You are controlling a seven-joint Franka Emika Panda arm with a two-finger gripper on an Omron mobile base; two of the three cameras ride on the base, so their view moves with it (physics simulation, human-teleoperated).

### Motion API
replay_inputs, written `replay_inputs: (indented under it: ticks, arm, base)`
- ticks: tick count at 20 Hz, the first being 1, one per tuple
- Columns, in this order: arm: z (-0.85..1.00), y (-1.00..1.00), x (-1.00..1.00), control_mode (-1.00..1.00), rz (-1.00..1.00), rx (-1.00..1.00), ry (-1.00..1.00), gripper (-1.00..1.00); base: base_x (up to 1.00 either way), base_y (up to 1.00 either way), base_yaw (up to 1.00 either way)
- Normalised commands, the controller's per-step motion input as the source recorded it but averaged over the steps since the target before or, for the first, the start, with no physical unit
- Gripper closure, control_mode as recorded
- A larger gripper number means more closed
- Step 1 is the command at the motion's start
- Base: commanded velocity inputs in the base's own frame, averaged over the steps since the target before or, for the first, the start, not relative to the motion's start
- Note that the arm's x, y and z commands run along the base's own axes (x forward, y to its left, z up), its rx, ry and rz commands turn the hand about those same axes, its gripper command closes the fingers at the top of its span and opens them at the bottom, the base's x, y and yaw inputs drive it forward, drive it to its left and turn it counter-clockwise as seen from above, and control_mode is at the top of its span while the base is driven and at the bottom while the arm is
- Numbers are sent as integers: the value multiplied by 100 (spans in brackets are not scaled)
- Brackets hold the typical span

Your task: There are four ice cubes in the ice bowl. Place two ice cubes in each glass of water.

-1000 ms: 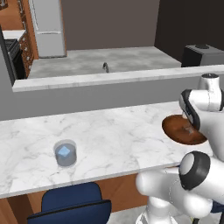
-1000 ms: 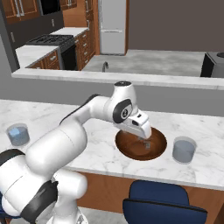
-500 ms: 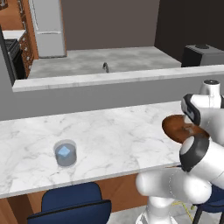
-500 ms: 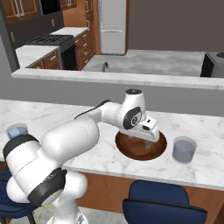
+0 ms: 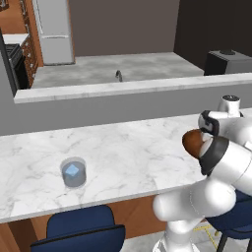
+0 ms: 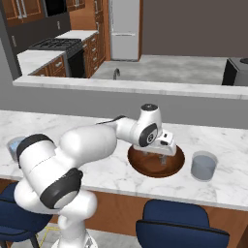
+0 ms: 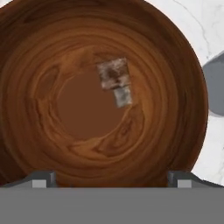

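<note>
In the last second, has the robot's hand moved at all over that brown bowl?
Yes. In the right base view, the gripper has shifted rightward across the ice bowl, toward the glass on the right, and now hangs over the bowl's middle.

The arm is stretched forward with the wrist bent downward. The pincer (image 6: pixel 163 154) is pointed straight down, its fingertips (image 7: pixel 43 179) spread wide apart, nothing held between.
</note>
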Motion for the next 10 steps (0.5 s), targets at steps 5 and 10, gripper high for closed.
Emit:
replay_inputs:
  ticks: [5, 10]
  arm:
    - [-16, -14, 32, -100, 7, 0, -2, -100]
    - [-30, -2, 41, -100, 9, 0, 0, -100]
  base:
    - [0, 0, 0]
    - [0, 0, 0]
